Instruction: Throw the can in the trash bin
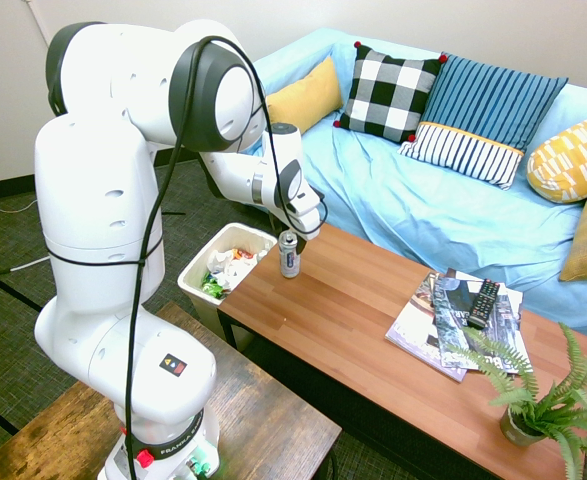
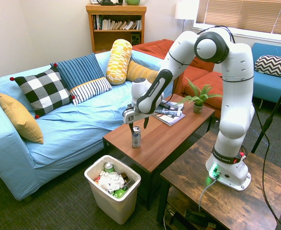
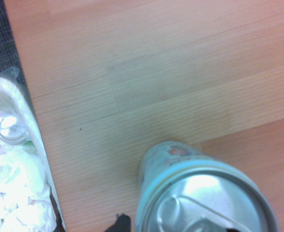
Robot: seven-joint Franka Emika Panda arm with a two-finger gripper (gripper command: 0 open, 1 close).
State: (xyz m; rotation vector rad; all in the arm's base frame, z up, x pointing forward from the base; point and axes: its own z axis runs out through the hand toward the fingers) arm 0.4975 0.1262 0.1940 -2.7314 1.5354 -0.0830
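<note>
Wrist view showed the can [image 3: 207, 193] from almost directly overhead, its shiny top and pull tab filling the 5 o'clock part of the picture, with the wooden coffee table [image 3: 146, 72] bare around it. The trash bin [image 3: 16, 193] lay at about 9 o'clock from the can in that view, white rubbish and 1 discarded can top showing inside.

From the second exterior view, the gripper [image 2: 138, 121] pointed straight down just above the can [image 2: 136, 137], which stood upright near the table's corner. The bin [image 2: 112, 186] sat on the floor below that corner, at roughly 7 o'clock from the can. The jaws stood wide apart, 1 finger to each side of the can's top, and nothing was held.

My reading is that the step in hand was the descent for the grasp. To do it well, the gripper should stay centred over the can, sink until the fingers bracket its upper body rather than the rim, and close squarely; a slim can near an edge would tip easily if 1 finger touched first.

In the first exterior view most of the gripper [image 1: 295, 233] was in view, but finger clearance around the can [image 1: 289, 254] was hard to judge. The label's print was too blurred to read, and the bin's near right side was partly hidden by the table.
</note>
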